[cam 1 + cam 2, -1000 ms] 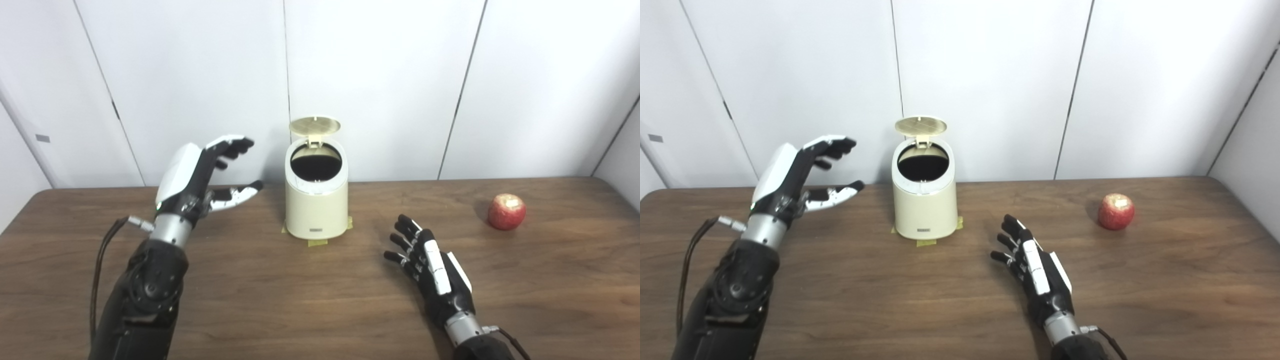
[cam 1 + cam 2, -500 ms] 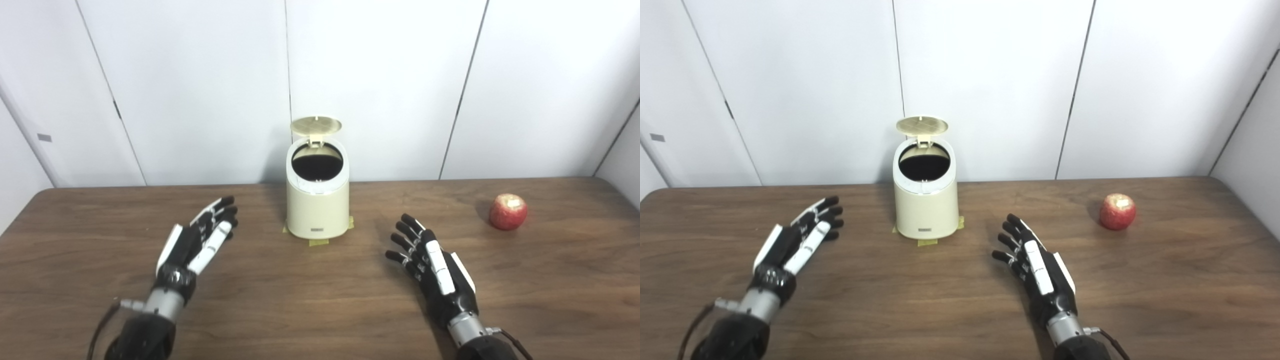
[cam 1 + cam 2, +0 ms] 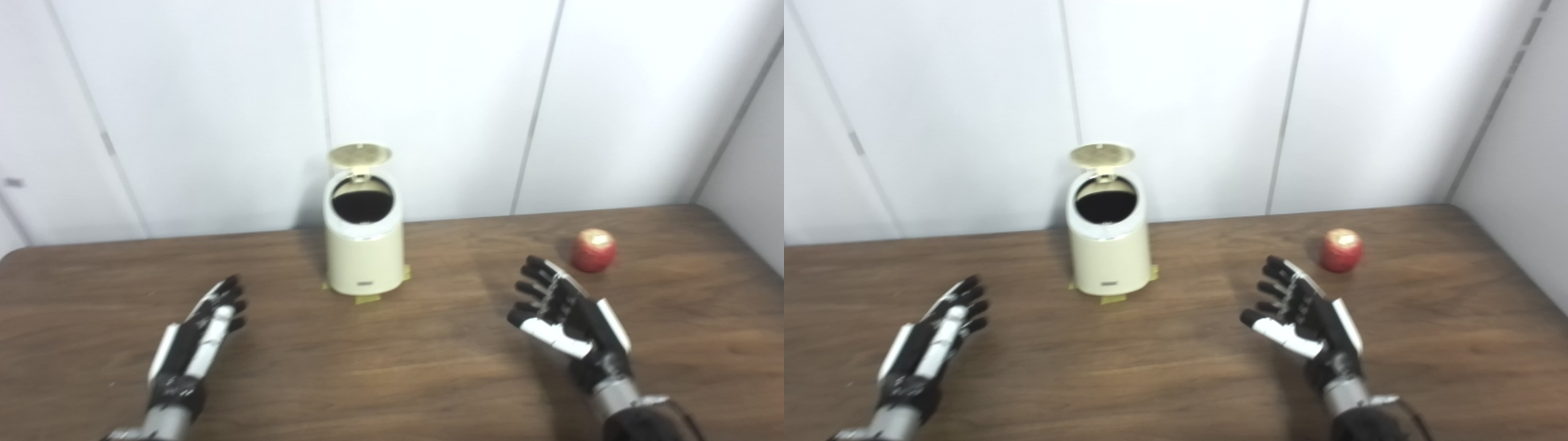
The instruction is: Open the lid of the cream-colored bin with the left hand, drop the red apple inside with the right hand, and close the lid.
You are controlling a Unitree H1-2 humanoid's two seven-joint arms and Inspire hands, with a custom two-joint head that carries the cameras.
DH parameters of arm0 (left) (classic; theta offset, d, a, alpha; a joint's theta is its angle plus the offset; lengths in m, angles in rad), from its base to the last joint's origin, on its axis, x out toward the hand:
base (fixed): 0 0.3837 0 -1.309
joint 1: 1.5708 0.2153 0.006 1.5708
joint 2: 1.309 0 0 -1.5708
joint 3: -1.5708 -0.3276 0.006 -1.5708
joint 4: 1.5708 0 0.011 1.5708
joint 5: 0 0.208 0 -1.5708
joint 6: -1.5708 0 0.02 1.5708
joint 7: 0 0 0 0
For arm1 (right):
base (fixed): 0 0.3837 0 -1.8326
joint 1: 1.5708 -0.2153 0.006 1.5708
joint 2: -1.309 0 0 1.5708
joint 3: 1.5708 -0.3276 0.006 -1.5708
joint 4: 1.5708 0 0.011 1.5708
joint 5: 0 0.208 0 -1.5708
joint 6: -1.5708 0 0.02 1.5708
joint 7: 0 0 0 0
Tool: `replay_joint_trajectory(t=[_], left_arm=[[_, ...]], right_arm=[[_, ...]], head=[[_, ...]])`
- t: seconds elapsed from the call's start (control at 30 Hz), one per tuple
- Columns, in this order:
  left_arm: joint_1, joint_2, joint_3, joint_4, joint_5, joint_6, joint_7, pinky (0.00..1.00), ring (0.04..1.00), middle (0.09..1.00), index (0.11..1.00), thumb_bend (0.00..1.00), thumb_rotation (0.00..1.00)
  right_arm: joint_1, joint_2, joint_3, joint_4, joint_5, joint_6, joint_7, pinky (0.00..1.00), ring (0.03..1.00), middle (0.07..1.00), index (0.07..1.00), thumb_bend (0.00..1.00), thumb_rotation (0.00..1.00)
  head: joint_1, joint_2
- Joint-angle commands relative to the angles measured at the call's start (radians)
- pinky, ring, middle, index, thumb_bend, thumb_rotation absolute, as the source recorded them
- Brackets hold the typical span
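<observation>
The cream-colored bin (image 3: 365, 254) stands at the back middle of the brown table, taped down at its base. Its round lid (image 3: 359, 155) is flipped up and the dark opening shows. The red apple (image 3: 594, 250) rests on the table to the right of the bin. My left hand (image 3: 195, 339) is open and empty, low over the table at the front left. My right hand (image 3: 569, 319) is open and empty, fingers spread, a little short of the apple and to its left.
The brown wooden table (image 3: 392, 361) runs to a white panelled wall (image 3: 429, 92) behind the bin. A side wall (image 3: 1519, 153) closes in at the right, near the table's right edge.
My left hand has dropped from beside the bin down to the table's front left. My right hand has risen and moved right toward the apple. The camera has turned to the right.
</observation>
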Motion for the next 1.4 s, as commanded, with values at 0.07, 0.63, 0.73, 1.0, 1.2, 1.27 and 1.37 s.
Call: replay_joint_trajectory(t=[0.07, 0.63, 0.73, 1.0, 1.2, 1.27, 1.37], left_arm=[[-0.038, 0.013, 0.01, -0.005, -0.028, -0.032, 0.017, 0.87, 0.881, 0.899, 0.912, 0.47, 0.67], [-0.039, 0.059, 0.01, -0.039, -0.053, -0.008, 0.022, 0.86, 0.878, 0.895, 0.905, 0.38, 0.67], [-0.041, 0.071, 0.008, -0.05, -0.064, 0.014, 0.013, 0.86, 0.881, 0.899, 0.909, 0.36, 0.68], [-0.049, 0.086, 0.006, -0.087, -0.086, 0.075, 0.007, 0.87, 0.88, 0.895, 0.915, 0.29, 0.64], [-0.046, 0.09, 0.002, -0.122, -0.086, 0.114, 0.012, 0.89, 0.888, 0.897, 0.923, 0.26, 0.56], [-0.046, 0.09, 0.005, -0.125, -0.092, 0.12, 0.014, 0.9, 0.887, 0.892, 0.917, 0.28, 0.54], [-0.046, 0.093, 0.007, -0.128, -0.1, 0.121, 0.012, 0.9, 0.885, 0.89, 0.914, 0.27, 0.51]], right_arm=[[-0.06, -0.087, -0.019, -0.123, -0.12, 0.035, -0.03, 0.76, 0.785, 0.813, 0.789, 0.76, 0.16], [-0.238, -0.365, 0.042, -0.059, -0.462, 0.243, 0.026, 0.8, 0.884, 0.902, 0.852, 0.86, 0.08], [-0.264, -0.417, 0.09, -0.02, -0.524, 0.229, 0.052, 0.82, 0.894, 0.896, 0.862, 0.87, 0.05], [-0.391, -0.543, 0.299, 0.14, -0.78, 0.214, 0.144, 0.82, 0.941, 0.93, 0.864, 0.95, 0.12], [-0.483, -0.552, 0.368, 0.25, -0.85, 0.189, 0.183, 0.82, 0.928, 0.908, 0.862, 0.96, 0.15], [-0.513, -0.547, 0.387, 0.295, -0.866, 0.177, 0.186, 0.8, 0.92, 0.898, 0.858, 0.97, 0.15], [-0.545, -0.555, 0.429, 0.363, -0.905, 0.108, 0.157, 0.78, 0.886, 0.868, 0.821, 0.99, 0.14]], head=[[-0.069, 0.001], [-0.19, 0.012], [-0.193, 0.014], [-0.209, 0.015], [-0.211, 0.022], [-0.213, 0.025], [-0.216, 0.027]])
